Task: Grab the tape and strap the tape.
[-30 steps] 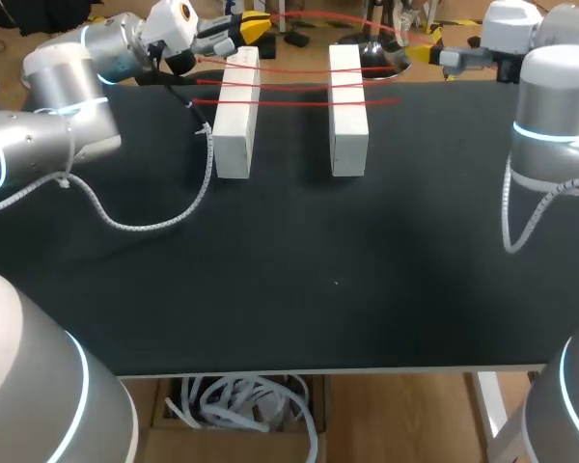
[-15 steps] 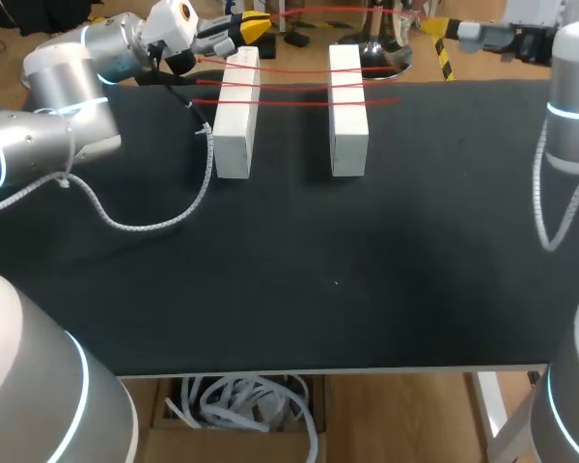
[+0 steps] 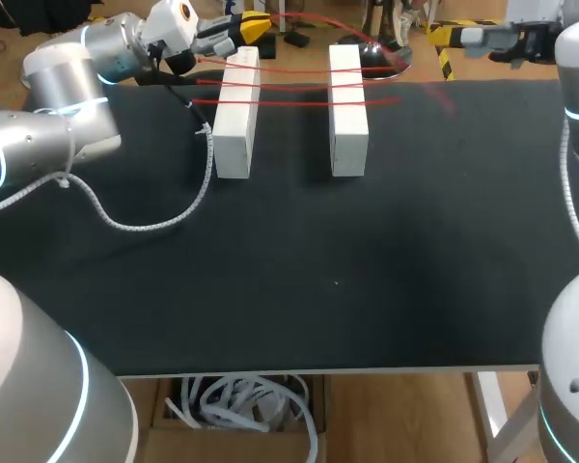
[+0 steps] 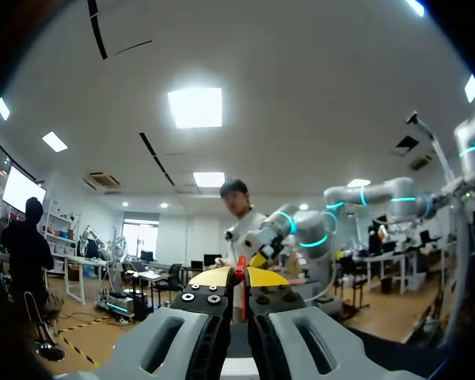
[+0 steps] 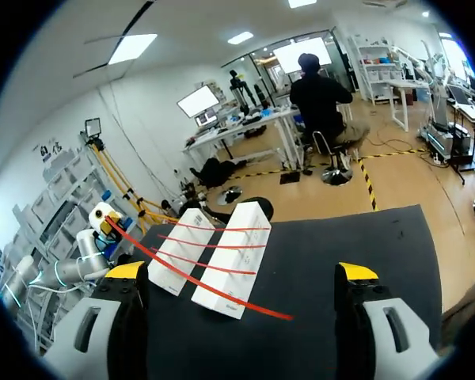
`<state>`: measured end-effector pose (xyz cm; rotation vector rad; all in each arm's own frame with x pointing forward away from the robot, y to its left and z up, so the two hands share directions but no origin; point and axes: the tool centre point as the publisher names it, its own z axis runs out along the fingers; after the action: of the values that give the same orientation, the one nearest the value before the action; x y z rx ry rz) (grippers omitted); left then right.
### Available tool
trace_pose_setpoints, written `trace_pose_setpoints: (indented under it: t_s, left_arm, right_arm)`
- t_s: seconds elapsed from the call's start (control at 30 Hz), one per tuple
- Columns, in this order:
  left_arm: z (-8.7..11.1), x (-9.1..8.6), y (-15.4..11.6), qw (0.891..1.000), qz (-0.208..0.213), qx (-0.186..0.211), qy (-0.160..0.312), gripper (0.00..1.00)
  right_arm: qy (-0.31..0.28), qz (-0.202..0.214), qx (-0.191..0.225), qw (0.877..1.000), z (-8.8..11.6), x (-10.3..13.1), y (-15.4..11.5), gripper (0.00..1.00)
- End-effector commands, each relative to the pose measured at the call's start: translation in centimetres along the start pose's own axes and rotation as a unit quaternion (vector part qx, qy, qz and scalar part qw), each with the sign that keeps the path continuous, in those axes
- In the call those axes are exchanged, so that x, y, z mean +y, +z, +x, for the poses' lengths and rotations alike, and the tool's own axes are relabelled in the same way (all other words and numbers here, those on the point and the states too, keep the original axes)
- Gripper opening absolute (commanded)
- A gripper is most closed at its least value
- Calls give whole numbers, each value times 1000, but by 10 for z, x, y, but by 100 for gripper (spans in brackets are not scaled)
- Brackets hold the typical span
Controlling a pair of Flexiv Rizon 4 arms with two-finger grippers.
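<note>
Red tape (image 3: pixel 289 85) lies in three taut strands across the tops of two white rectangular blocks at the far side of the black table mat (image 3: pixel 367 241). A further strand arcs from the left gripper over the far edge and curves back near the right-hand block.

Coming in from the left, the left arm's gripper (image 3: pixel 256 27) sits just beyond the far end of the left white block (image 3: pixel 234 111). A white coiled cable (image 3: pixel 154 224) droops from this arm onto the mat. In the left wrist view the gripper (image 4: pixel 237 277) has its yellow tips pressed together on a thin strip of the tape (image 4: pixel 239 273), pinched from both sides.

The right white block (image 3: pixel 348 111) stands parallel to the first, a gap between them bridged by the strands.

At the far right, the right gripper (image 3: pixel 449 36) hovers beyond the mat's far edge, well apart from the blocks. In its wrist view the right gripper (image 5: pixel 241 273) has its fingers spread wide and holds nothing. A loose strand of tape (image 5: pixel 253 299) slants across the mat ahead of them, touching neither finger.
</note>
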<state>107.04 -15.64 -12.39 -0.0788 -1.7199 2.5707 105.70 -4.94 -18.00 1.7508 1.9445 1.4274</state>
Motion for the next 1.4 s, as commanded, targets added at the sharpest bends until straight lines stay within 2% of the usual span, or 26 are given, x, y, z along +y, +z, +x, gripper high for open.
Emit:
trace_pose_setpoints:
  t_s: [0.03, 0.07, 0.13, 0.2, 0.27, 0.33, 0.4, 0.47, 0.53, 0.6, 0.7, 0.73, 0.87, 0.9, 0.97, 1.0, 1.07, 1.17, 1.2, 1.23, 1.27, 1.4]
  left_arm:
    - [-1, 0, 0, 1000, 0, 1, 0, 0]
    - [-1, 0, 0, 1000, 0, 1, 0, 0]
    - [-1, 0, 0, 1000, 0, 1, 0, 0]
    - [-1, 0, 0, 1000, 0, 1, 0, 0]
    - [-1, 0, 0, 1000, 0, 1, 0, 0]
    - [-1, 0, 0, 1000, 0, 1, 0, 0]
    - [-1, 0, 0, 1000, 0, 1, 0, 0]
    - [-1, 0, 0, 1000, 0, 1, 0, 0]
    - [-1, 0, 0, 1000, 0, 1, 0, 0]
    - [-1, 0, 0, 1000, 0, 1, 0, 0]
    - [-1, 0, 0, 1000, 0, 1, 0, 0]
    - [-1, 0, 0, 1000, 0, 1, 0, 0]
    - [-1, 0, 0, 1000, 0, 1, 0, 0]
    - [-1, 0, 0, 1000, 0, 1, 0, 0]
    - [-1, 0, 0, 1000, 0, 1, 0, 0]
    - [-1, 0, 0, 1000, 0, 1, 0, 0]
    - [-1, 0, 0, 1000, 0, 1, 0, 0]
    - [-1, 0, 0, 1000, 0, 1, 0, 0]
    - [-1, 0, 0, 1000, 0, 1, 0, 0]
    - [-1, 0, 0, 1000, 0, 1, 0, 0]
    - [-1, 0, 0, 1000, 0, 1, 0, 0]
    - [-1, 0, 0, 1000, 0, 1, 0, 0]
  right_arm:
    - [43, 46, 58, 996, 0, 4, 7, 100]
    - [48, 28, 59, 997, 1, 3, 8, 100]
    - [116, -20, 119, 986, 2, 2, 10, 100]
    - [114, -57, 136, 982, 4, 2, 8, 100]
    - [149, -92, 154, 972, 5, 3, 6, 100]
    - [173, -140, 149, 963, 5, 6, 1, 100]
    - [189, -141, 137, 962, 5, 7, 0, 100]
    - [204, -117, 114, 965, 5, 4, 2, 100]
    - [195, -100, 103, 970, 10, 4, 2, 100]
    - [203, -101, 101, 969, 14, 6, 1, 100]
    - [211, -65, 63, 973, 16, 7, 1, 100]
    - [214, -71, 45, 973, 17, 8, 1, 100]
    - [266, -73, -13, 961, 3, 9, 6, 100]
    - [275, -91, -22, 957, -1, 10, 5, 100]
    - [293, -110, -19, 950, -5, 12, 4, 100]
    - [305, -130, -3, 944, -6, 12, 4, 100]
    - [317, -132, -7, 939, -6, 10, 4, 100]
    - [331, -151, 17, 931, 1, 6, 3, 100]
    - [332, -146, 26, 931, 5, 4, 2, 100]
    - [316, -143, 33, 937, 6, 2, 2, 100]
    - [273, -155, 36, 949, 7, 1, 0, 100]
    - [273, -155, 36, 949, 7, 1, 0, 100]
